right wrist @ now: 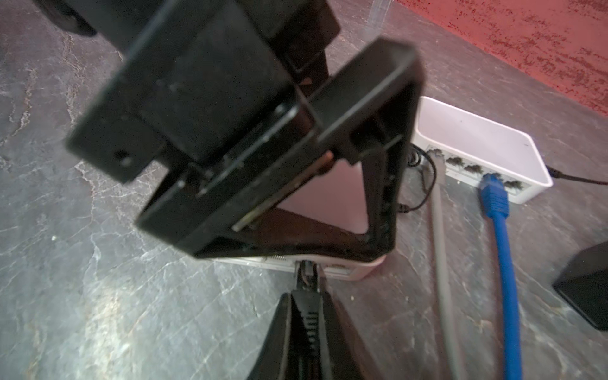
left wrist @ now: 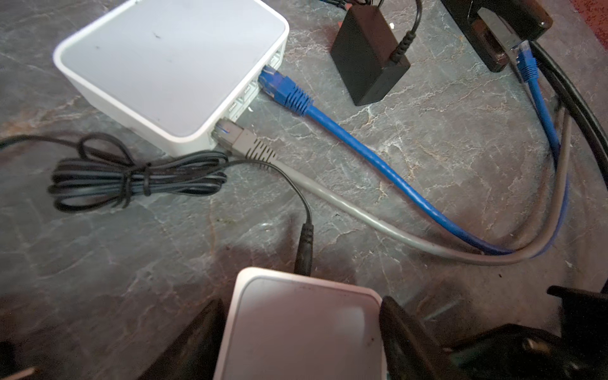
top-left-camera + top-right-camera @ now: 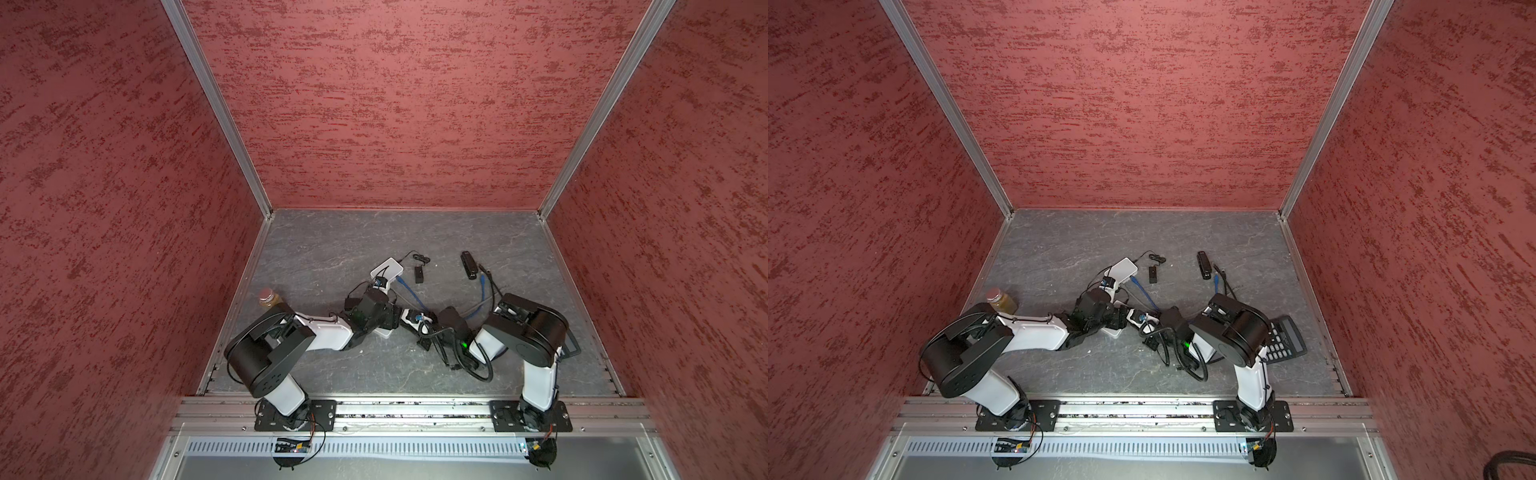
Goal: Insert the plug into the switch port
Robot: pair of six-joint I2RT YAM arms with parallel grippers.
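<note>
Grey stone tabletop (image 3: pixel 332 249), arms (image 3: pixel 324 334) (image 3: pixel 536 328) folded low, left gripper (image 2: pixel 301 302) clamping switch (image 2: pixel 306 345), right gripper (image 1: pixel 307 292) pinching plug (image 1: pixel 307 311) at its side.

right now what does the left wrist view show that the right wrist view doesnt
Only left wrist: a loose blue plug lying beside a black device.
Only right wrist: the right gripper shut on the plug at a port of the near switch, and the red wall.
Both: the left gripper clamping the near switch, the far switch with blue cable and grey cable plugged in, and the adapter.
</note>
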